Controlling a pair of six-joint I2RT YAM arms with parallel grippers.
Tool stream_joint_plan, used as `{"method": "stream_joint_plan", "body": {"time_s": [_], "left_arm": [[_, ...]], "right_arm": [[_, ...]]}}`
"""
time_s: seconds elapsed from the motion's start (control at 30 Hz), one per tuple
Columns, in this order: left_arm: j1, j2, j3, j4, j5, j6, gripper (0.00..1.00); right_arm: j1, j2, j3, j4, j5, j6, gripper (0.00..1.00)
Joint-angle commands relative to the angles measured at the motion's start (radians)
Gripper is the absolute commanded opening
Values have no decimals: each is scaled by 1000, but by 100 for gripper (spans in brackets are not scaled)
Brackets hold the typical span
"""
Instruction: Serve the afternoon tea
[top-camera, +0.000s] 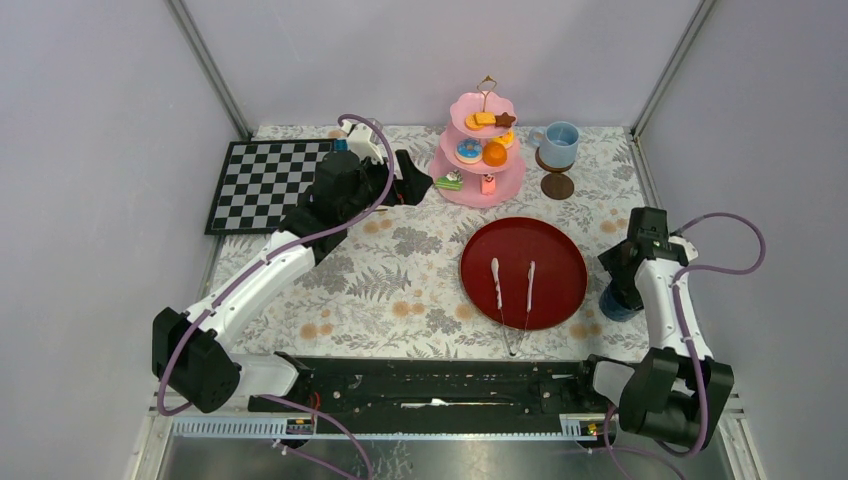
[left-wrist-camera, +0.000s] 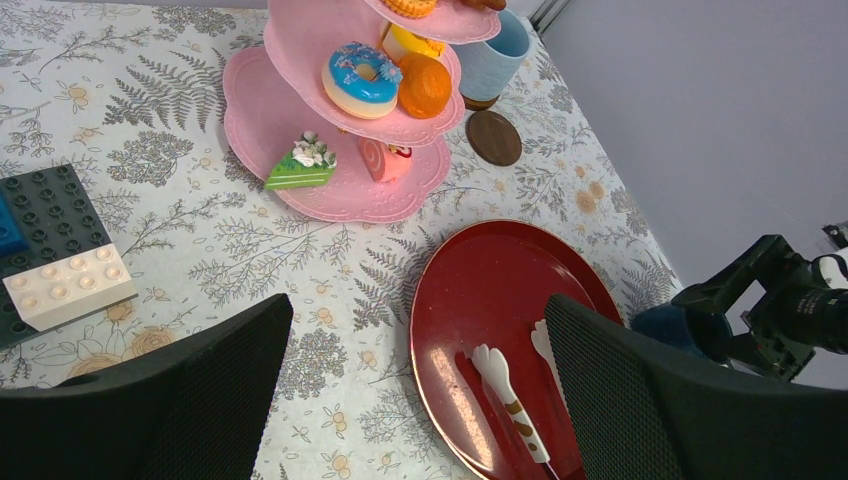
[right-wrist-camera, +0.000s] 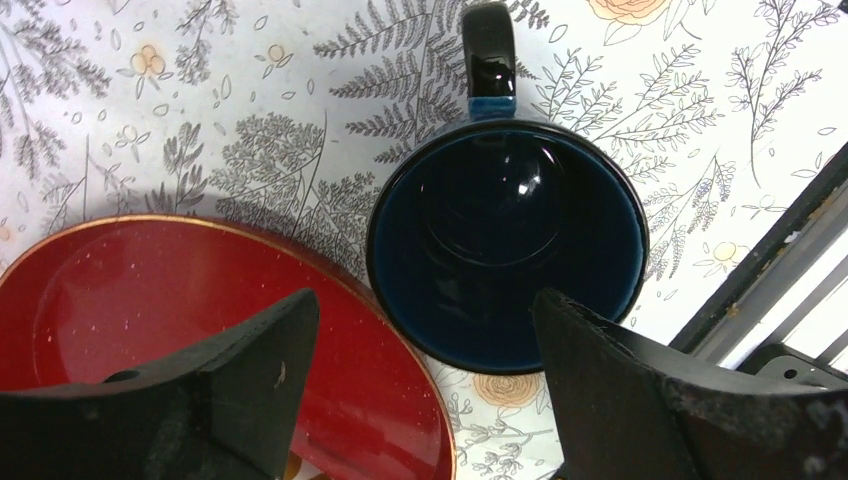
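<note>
The tray (top-camera: 520, 245) lies to the inner side of the right gripper (right-wrist-camera: 422, 305), and its rim runs under one finger. The stand (top-camera: 510, 178) rises just ahead of the left gripper (left-wrist-camera: 417, 310), which hangs open and empty, its fingers spread wide.

The mug (right-wrist-camera: 505, 245) sits straight below the right gripper. It is upright on the cloth, mouth up and empty, with its handle pointing away from the wrist. It is just beside the tray; I can't tell if they touch. The right fingers are parted wide, one over each side of the rim, and hold nothing.

The mug looks glazed and rigid, so probably slick, fairly heavy for these fingers, and liable to chip if knocked. The best hold is likely across the wall, one finger inside and one outside, on the side away from the handle. A pinch on the handle would let it swing.

A cup (top-camera: 560, 143) on a saucer (top-camera: 553, 162) and a spare saucer (top-camera: 557, 185) lie well ahead of the right gripper. The spare looks like the mug's place.

The tongs (top-camera: 512, 285) rest on the tray. The sweets, such as the donut (left-wrist-camera: 360, 78), look light and stiff.
</note>
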Motion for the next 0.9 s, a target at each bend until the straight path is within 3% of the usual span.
{"method": "stream_joint_plan", "body": {"time_s": [0.0, 0.27, 0.4, 0.47, 0.5, 0.53, 0.73, 0.87], "left_arm": [[-1, -29, 12, 48, 3, 6, 99], [-1, -25, 13, 47, 6, 5, 99], [-1, -31, 14, 44, 6, 8, 99], [-2, -31, 17, 40, -5, 9, 99], [-2, -23, 19, 37, -2, 4, 99], [-1, -14, 19, 36, 8, -2, 99], [-1, 5, 16, 44, 27, -20, 99], [-2, 1, 20, 37, 18, -13, 99]], "right_arm": [[0, 38, -33, 66, 69, 102, 82], [0, 151, -32, 97, 95, 118, 64], [0, 175, -26, 67, 81, 126, 35], [0, 177, -27, 45, 62, 136, 19], [0, 177, -27, 37, 53, 134, 5], [0, 173, -27, 25, 56, 130, 0], [0, 84, -61, 69, 99, 1, 0], [0, -18, -106, 251, -85, -290, 0]]}}
